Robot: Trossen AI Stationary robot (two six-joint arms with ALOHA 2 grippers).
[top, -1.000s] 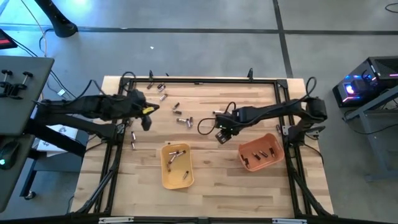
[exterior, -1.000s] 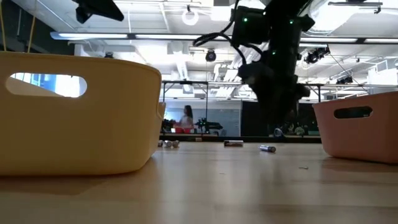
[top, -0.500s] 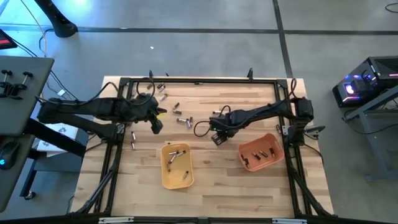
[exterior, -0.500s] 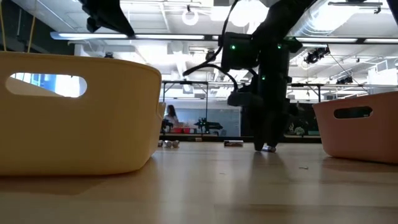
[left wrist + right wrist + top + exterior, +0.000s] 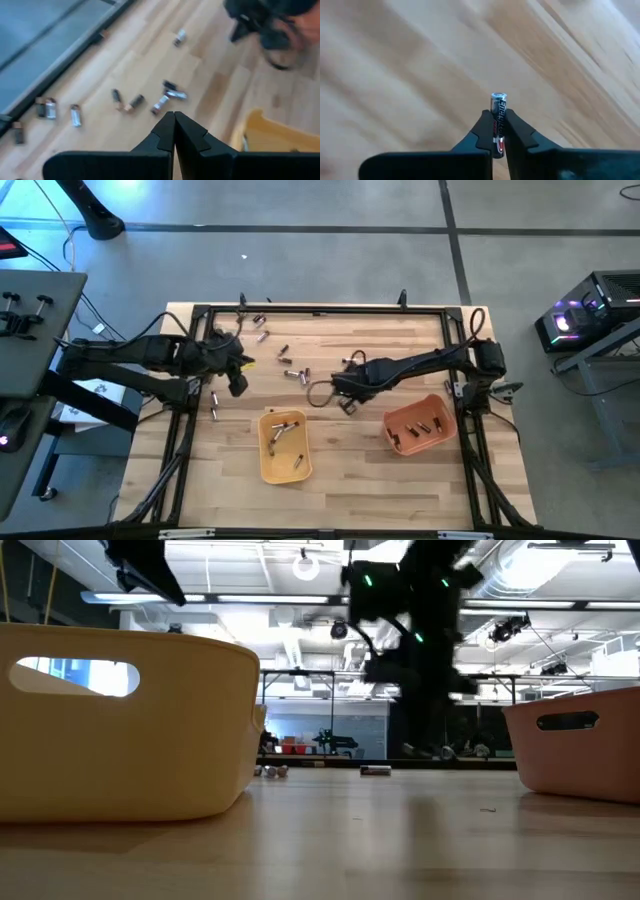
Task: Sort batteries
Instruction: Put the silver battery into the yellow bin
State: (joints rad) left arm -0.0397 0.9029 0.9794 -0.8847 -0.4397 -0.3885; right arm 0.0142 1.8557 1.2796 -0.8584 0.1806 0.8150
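Loose batteries [image 5: 290,365] lie scattered over the far-left part of the wooden table; the left wrist view shows a cluster of these batteries [image 5: 167,95]. More lie in the yellow tray [image 5: 285,445] and the orange tray [image 5: 420,425]. My right gripper [image 5: 347,400] is at mid-table, pointing steeply down, shut on one silvery-and-black battery [image 5: 498,106]. My left gripper [image 5: 238,385] hangs above the table's left part, shut with nothing in it [image 5: 174,117]. My right gripper pinches the battery's two sides [image 5: 498,122] between its two fingertips. The fingers come from above and point down, and the battery lies along them. Its free end [image 5: 498,96] sticks out past the fingertips toward the table, and it looks clear of the wood.
A dark metal frame [image 5: 320,310] borders the table. The yellow tray's wall [image 5: 130,720] fills the near left of the low view and the orange tray [image 5: 580,745] its right. Bare wood lies between the two trays and along the near edge.
My right gripper has moved toward the table's left, come down around a battery lying at mid-table and shut on it. That battery no longer lies on the wood in the low view.
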